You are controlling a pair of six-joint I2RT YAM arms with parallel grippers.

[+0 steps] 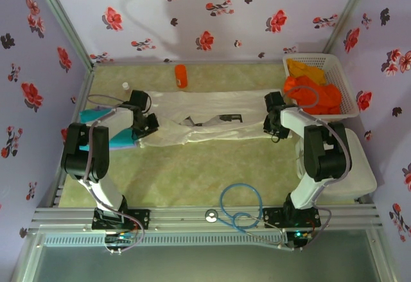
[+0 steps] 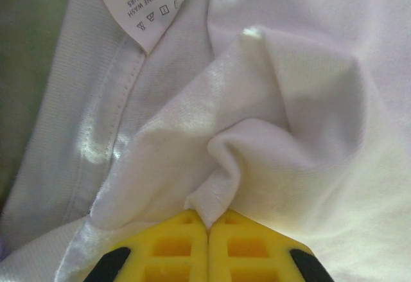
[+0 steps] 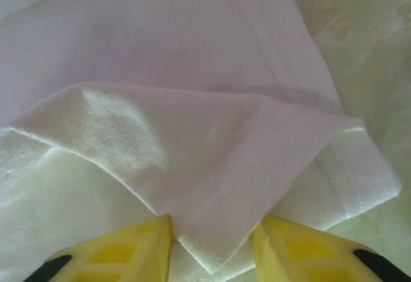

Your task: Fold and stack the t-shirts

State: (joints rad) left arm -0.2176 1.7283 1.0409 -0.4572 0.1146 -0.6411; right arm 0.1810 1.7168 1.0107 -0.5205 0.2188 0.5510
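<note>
As left fingers (image 2: 173, 250) pinch the t-shirt (image 2: 289, 134), right fingers (image 3: 122, 253) straddle it.

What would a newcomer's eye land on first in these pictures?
The long white t-shirt stretched across the table stands out first. The left pincer is shut on a pinched fold of it, while the right pincer straddles a folded hem corner, jaws apart. Bright orange shirts fill the white basket at far right.

open tabletop (image 1: 192, 179) lies near; the white shirt (image 1: 205, 105) spans the middle, an orange bottle (image 1: 181, 76) stands beyond it, a basket (image 1: 314, 56) crowds the far right.
</note>
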